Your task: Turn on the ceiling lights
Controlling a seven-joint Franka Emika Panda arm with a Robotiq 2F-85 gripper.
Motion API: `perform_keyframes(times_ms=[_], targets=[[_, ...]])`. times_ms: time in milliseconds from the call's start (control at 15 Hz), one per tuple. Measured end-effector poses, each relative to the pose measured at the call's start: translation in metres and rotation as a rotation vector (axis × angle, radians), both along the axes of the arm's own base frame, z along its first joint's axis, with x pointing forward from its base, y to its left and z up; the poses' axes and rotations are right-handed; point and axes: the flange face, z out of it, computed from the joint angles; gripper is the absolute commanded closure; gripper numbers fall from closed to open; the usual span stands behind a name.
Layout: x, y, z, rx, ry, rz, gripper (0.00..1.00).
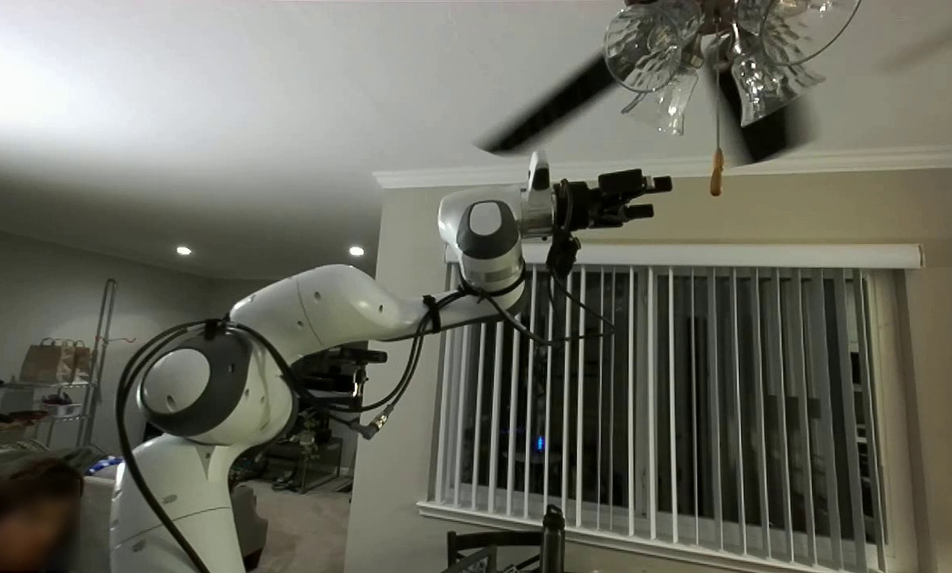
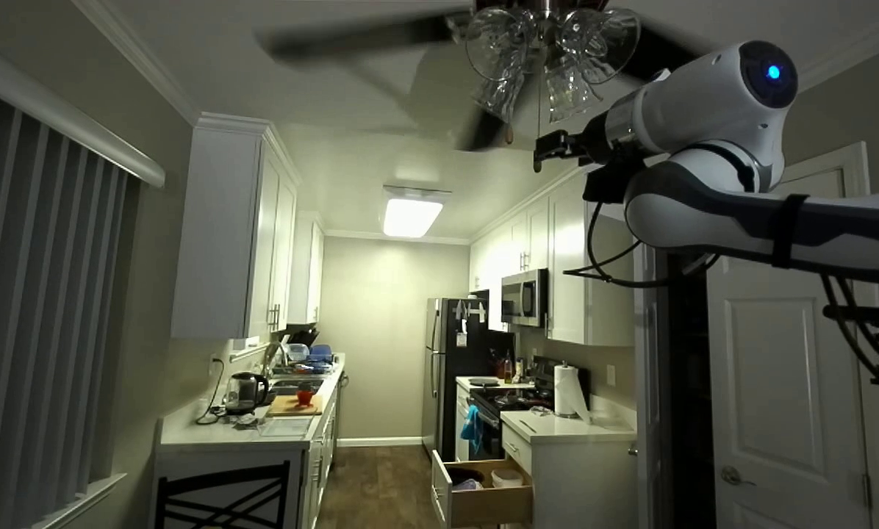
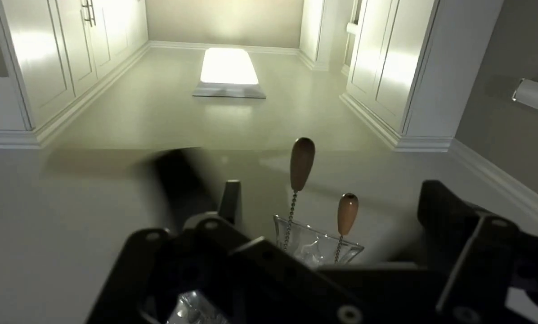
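A ceiling fan light with clear, unlit glass shades (image 1: 770,76) shows in both exterior views (image 2: 572,84). Two beaded pull chains with wooden knobs hang from it. In the wrist view, which stands upside down, a darker knob (image 3: 302,164) and a lighter orange knob (image 3: 347,213) appear between the spread fingers. An orange knob (image 1: 716,173) also shows in an exterior view, to the right of the fingertips and apart from them. My gripper (image 1: 654,198) is open and empty, pointing level towards the chains. It also shows in an exterior view (image 2: 550,149), below the shades.
Blurred, turning fan blades (image 1: 555,107) sweep close above the gripper; several blades show in both exterior views. A lit ceiling panel (image 2: 412,215) is in the kitchen. White upper cabinets (image 2: 223,228) and window blinds (image 1: 659,398) are nearby. A person's head (image 1: 30,509) is low at left.
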Motion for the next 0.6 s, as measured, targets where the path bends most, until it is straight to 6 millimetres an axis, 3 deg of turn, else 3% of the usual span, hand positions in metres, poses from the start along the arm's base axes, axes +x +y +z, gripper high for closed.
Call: perform_keyframes(times_ms=[333,600], targets=[[0.017,-0.011,0.02,-0.004,-0.035,-0.045,0.0],[0.04,-0.024,0.025,0.013,-0.024,-0.084,0.0]])
